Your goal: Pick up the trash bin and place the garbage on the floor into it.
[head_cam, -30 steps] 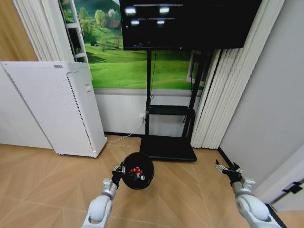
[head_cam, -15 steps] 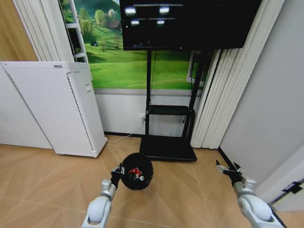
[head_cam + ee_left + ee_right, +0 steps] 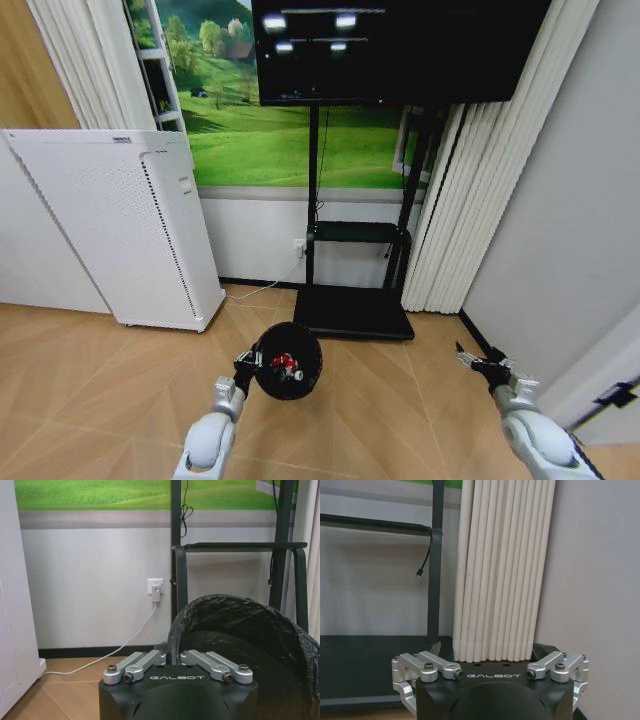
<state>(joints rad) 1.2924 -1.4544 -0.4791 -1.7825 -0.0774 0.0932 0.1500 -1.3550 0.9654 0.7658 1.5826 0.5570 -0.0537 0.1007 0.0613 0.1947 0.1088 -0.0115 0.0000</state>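
Observation:
The trash bin (image 3: 291, 360), black and round with a crinkled black liner, hangs tilted above the parquet floor (image 3: 110, 385), its mouth turned toward me. Red-and-white garbage (image 3: 286, 361) lies inside it. My left gripper (image 3: 251, 362) is shut on the bin's left rim; in the left wrist view the liner-covered rim (image 3: 235, 611) rises just past the closed fingers. My right gripper (image 3: 482, 362) hovers low at the right near the grey wall, open and empty, with its fingers (image 3: 404, 686) spread wide in the right wrist view.
A tall white perforated appliance (image 3: 130, 230) stands at the left. The TV stand's black base (image 3: 355, 312) lies on the floor just beyond the bin, with white curtains (image 3: 455, 220) and a grey wall (image 3: 560, 230) to the right. A white cable (image 3: 125, 642) runs from a wall socket.
The right gripper has sunk slightly and drifted a little to the right. The left gripper and the bin have stayed put.

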